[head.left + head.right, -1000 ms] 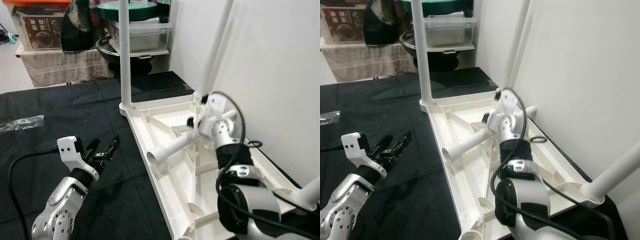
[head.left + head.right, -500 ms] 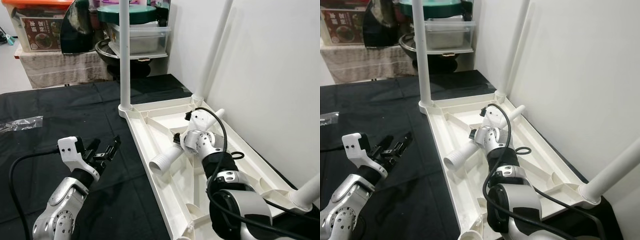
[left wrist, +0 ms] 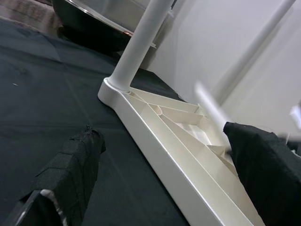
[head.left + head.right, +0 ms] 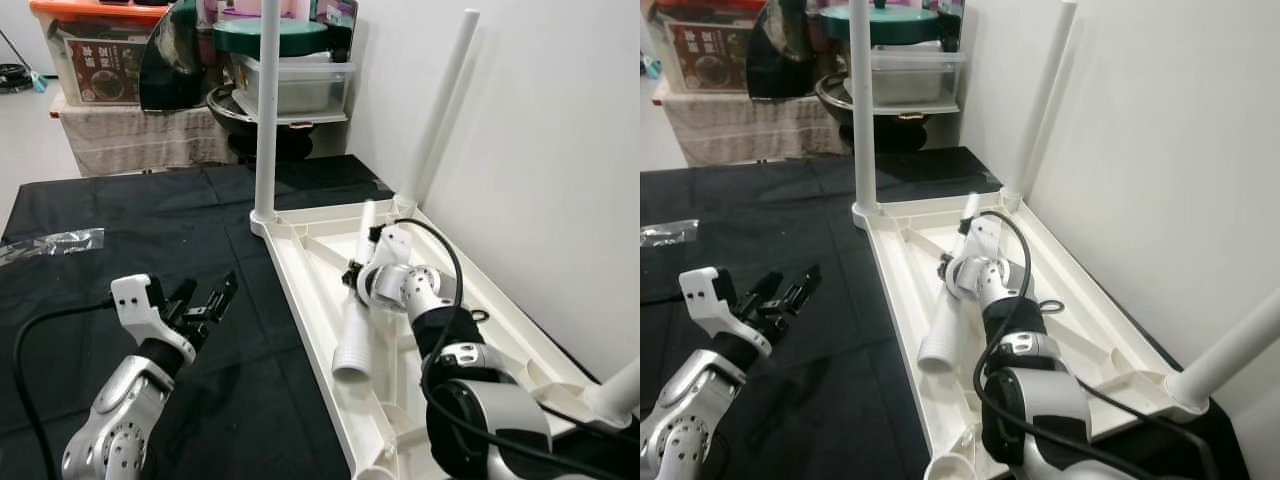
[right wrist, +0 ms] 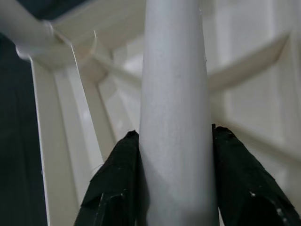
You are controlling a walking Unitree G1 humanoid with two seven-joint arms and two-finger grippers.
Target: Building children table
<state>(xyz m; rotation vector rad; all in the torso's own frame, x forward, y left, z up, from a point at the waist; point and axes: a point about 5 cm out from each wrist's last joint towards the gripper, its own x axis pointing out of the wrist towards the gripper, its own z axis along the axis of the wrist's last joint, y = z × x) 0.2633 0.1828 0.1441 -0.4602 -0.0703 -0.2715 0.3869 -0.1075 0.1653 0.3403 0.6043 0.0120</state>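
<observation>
Black cloth (image 4: 120, 215) covers the work surface, w/ the upturned tabletop (image 4: 460, 300) by the wall. Three legs (image 4: 266, 110) stand in their corners, so approx one left to fit. Right gripper (image 5: 174, 174) is clenched on the loose leg (image 4: 355, 300), lying low across the ribs, threaded end toward the robot. Left gripper (image 4: 205, 305) hovers spread, empty, beside the tabletop.

Loose leg (image 4: 355, 305) on upturned tabletop (image 4: 490, 310), left end effector (image 4: 205, 305) left
</observation>
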